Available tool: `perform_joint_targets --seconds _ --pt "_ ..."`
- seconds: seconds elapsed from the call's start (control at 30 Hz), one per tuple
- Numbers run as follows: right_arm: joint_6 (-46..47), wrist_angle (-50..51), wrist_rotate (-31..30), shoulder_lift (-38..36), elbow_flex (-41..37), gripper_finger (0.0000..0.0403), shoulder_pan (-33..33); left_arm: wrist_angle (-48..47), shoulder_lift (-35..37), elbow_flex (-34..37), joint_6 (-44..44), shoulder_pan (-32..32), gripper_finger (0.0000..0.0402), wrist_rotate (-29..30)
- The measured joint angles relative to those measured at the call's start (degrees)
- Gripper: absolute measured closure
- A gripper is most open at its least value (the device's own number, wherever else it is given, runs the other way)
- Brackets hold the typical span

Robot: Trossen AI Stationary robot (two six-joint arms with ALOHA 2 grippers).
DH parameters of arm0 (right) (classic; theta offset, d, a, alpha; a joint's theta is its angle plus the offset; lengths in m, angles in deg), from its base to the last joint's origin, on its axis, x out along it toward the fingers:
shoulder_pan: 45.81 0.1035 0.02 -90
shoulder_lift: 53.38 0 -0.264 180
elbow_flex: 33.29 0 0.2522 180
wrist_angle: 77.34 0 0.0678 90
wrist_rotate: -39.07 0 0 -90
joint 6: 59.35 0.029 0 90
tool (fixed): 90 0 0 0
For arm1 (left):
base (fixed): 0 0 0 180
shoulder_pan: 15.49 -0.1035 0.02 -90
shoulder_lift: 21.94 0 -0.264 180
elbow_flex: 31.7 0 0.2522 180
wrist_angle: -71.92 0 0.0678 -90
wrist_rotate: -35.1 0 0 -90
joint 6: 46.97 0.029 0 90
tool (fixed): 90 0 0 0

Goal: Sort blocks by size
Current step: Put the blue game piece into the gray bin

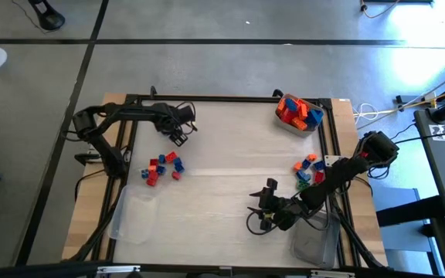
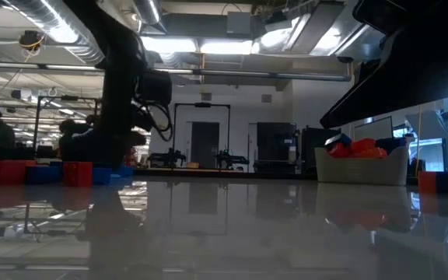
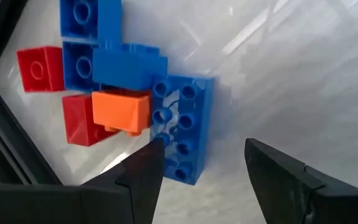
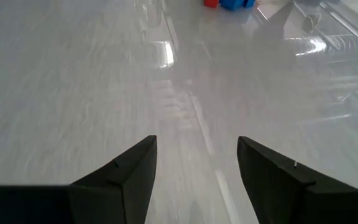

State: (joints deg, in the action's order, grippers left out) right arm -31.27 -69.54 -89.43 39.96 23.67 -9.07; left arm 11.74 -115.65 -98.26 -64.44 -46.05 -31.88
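Left wrist view shows the left gripper [image 3: 201, 165] with its two dark fingers spread and nothing between them. Just past the fingertips lies a cluster of small hard plastic building bricks [image 3: 114, 87]: a long blue studded brick [image 3: 182, 127] nearest, touching an orange brick [image 3: 122, 111], with red and more blue bricks beyond. These look light, stiff and smooth, so they would likely skate on the glossy white tabletop [image 1: 222, 154] if nudged. My guess is that the surest hold is across the flat long sides of the blue brick, not over the studs.

Seen from above, the right gripper [image 1: 265, 207] hangs over bare table, its fingers likewise parted and empty. A second loose group of red, blue and green bricks [image 1: 307, 168] lies well off to one side of them.

An opaque plastic tub at the far right corner [image 1: 297, 123] is heaped with orange, red and blue bricks. Two clear tubs sit at the near edge, one on the left [image 1: 134, 220] and one on the right [image 1: 315, 243]; neither appears to hold any bricks, though the right arm hides part of the right one.
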Motion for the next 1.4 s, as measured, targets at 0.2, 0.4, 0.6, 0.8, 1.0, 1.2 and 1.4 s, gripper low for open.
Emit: perform_joint_targets --seconds 0.2,0.4,0.6,0.8,1.0,1.2,1.4 --pt "0.1 -0.4 -0.2 0.5 0.0 0.0182 0.0 5.5 0.2 3.7 1.4 -1.1 0.0192 1.0" --pt "0.2 -0.2 -1.0 1.1 0.0 0.0182 0.0 7.2 0.3 5.0 3.2 -1.4 0.0192 -1.8" --pt "0.1 -0.3 -1.0 1.4 0.0 0.0182 0.0 9.3 0.2 5.0 4.0 1.1 0.0191 -4.5" --pt "0.1 -0.2 -1.0 1.4 0.0 0.0182 0.0 10.9 0.1 4.3 3.6 5.9 0.0191 -5.8" --pt "0.1 -0.2 -1.0 1.4 0.0 0.0182 0.0 11.8 0.0 2.1 2.9 12.8 0.0191 -8.6" --pt "0.1 -0.2 -1.0 1.4 0.0 0.0182 0.0 18.9 -0.1 1.3 1.6 21.2 0.0191 -14.0" --pt "0.1 -0.2 -1.0 1.4 0.0 0.0182 0.0 27.3 -0.4 1.3 -0.9 30.0 0.0192 -16.3"
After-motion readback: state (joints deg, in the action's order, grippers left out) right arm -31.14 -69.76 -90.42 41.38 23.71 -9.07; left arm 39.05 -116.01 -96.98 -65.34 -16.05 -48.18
